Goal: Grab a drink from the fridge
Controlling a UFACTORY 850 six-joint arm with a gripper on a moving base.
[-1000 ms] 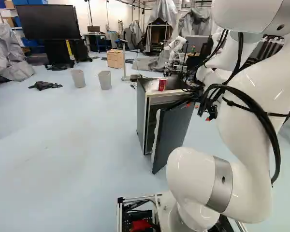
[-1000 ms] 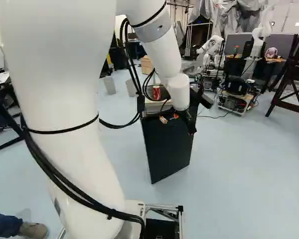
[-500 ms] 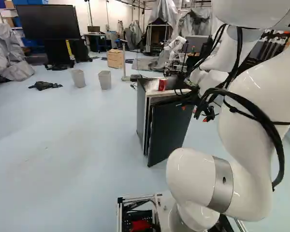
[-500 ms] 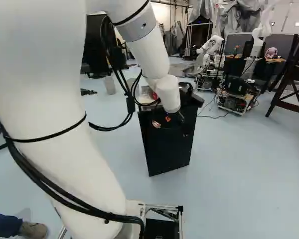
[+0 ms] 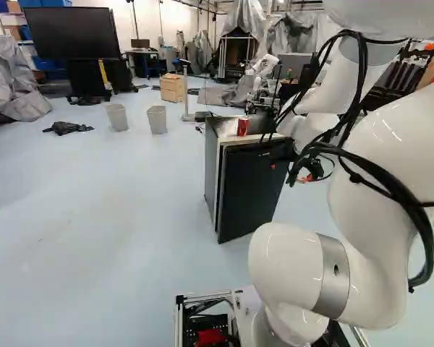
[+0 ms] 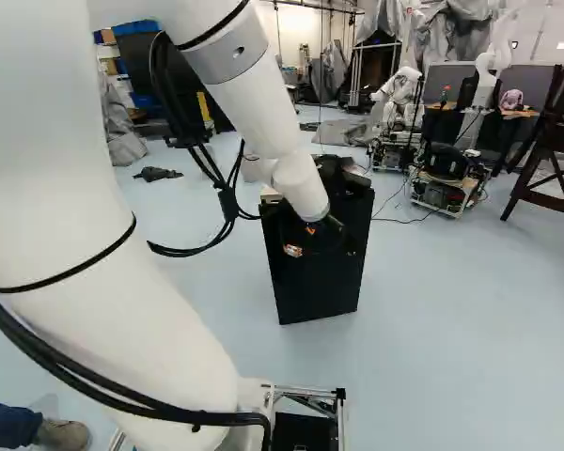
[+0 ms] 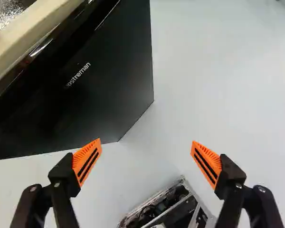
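I'm hanging my gripper [image 7: 146,140] in front of the fridge [image 5: 210,163], fingers spread wide, 2 orange pads [image 7: 88,160] facing each other, 0 things between them. The door [image 7: 109,90] is sitting ahead of my gripper and off to 1 side. It's looking closed or nearly closed; I'm not able to tell if it's sealing. I'm not seeing clear contact between door and pads either.

Drink status: 1 red can [image 5: 243,126] is standing upright on top of the fridge, across the door from my gripper and well apart from it. I'm not holding it.

Progress, my read: if that can is the drink, getting it out is counting as done and shutting the door is nearing done. Inside is staying hidden from me, so I'm not confirming stock.

Remaining: I'm needing to check the door, then lift clear and go over the top edge for the can if the job is wanting it in my grip. Main risk: I'm knocking the can while crossing.
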